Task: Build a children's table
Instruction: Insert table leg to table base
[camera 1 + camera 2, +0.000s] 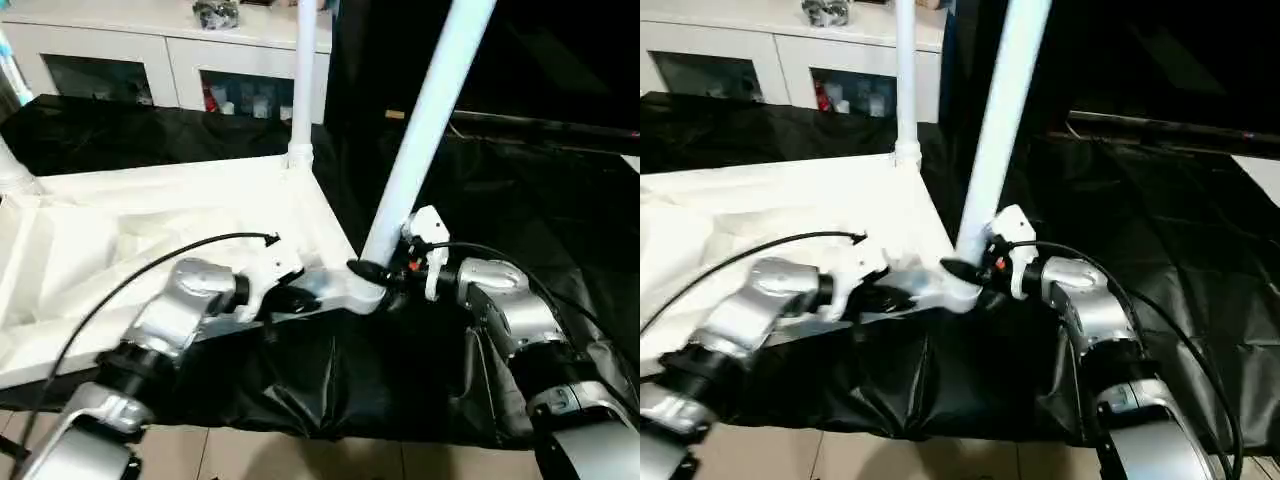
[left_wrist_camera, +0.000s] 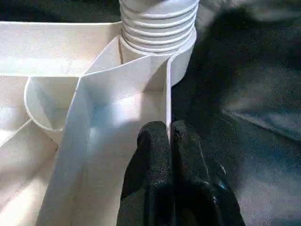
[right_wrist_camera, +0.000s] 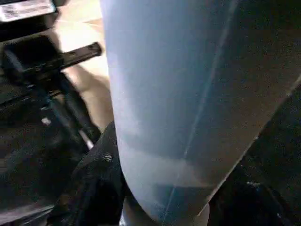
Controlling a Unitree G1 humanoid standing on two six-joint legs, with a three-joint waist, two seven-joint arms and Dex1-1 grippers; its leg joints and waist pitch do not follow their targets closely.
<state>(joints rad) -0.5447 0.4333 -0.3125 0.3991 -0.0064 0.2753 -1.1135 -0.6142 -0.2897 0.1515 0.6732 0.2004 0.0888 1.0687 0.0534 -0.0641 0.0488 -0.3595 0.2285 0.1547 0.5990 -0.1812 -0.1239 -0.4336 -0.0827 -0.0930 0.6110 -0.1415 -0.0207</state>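
Tabletop (image 1: 150, 240) lies underside-up; left fingers (image 2: 167, 155) pinch its rim, steadying it, while right fingers (image 1: 385, 272) clasp the leg (image 1: 425, 130) above its socket.

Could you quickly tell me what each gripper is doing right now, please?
Left gripper: closed on the rim wall of the tabletop.
Right gripper: at the base of the near leg; closed on it.

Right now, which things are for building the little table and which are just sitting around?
For the job:
tabletop, upside down
near leg, at the corner socket by the right gripper
far leg, standing in its socket
left gripper, pinching the tabletop's edge

Just around:
black cloth
white cabinet
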